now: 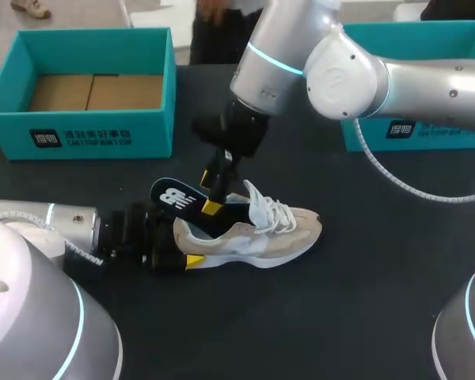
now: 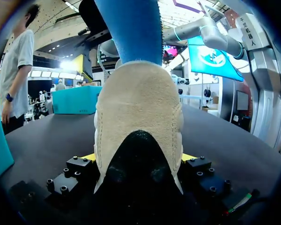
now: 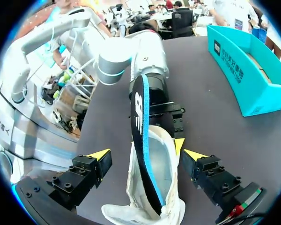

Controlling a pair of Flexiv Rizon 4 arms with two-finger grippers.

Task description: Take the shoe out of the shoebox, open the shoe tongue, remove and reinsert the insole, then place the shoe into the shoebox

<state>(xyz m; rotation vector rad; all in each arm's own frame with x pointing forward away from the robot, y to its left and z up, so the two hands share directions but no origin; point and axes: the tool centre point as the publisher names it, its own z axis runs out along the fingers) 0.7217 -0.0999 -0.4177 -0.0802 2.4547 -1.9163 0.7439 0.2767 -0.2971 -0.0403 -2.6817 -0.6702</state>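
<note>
A beige and white shoe (image 1: 257, 233) stands upright on the black table, toe to the right. My left gripper (image 1: 182, 242) is shut on its heel; in the left wrist view the heel (image 2: 138, 117) fills the gap between both yellow tips of that gripper (image 2: 138, 158). A dark insole with a blue underside (image 1: 176, 198) sticks up out of the shoe's opening. My right gripper (image 1: 214, 198) hangs just over it, open. In the right wrist view the insole (image 3: 141, 140) stands between the wide-apart fingers of the gripper (image 3: 147, 154), touching neither.
An open teal shoebox (image 1: 79, 131) with a cardboard floor stands at the back left. A second teal box (image 1: 427, 131) sits at the back right behind my right arm. The left arm's wrist lies low along the table's left.
</note>
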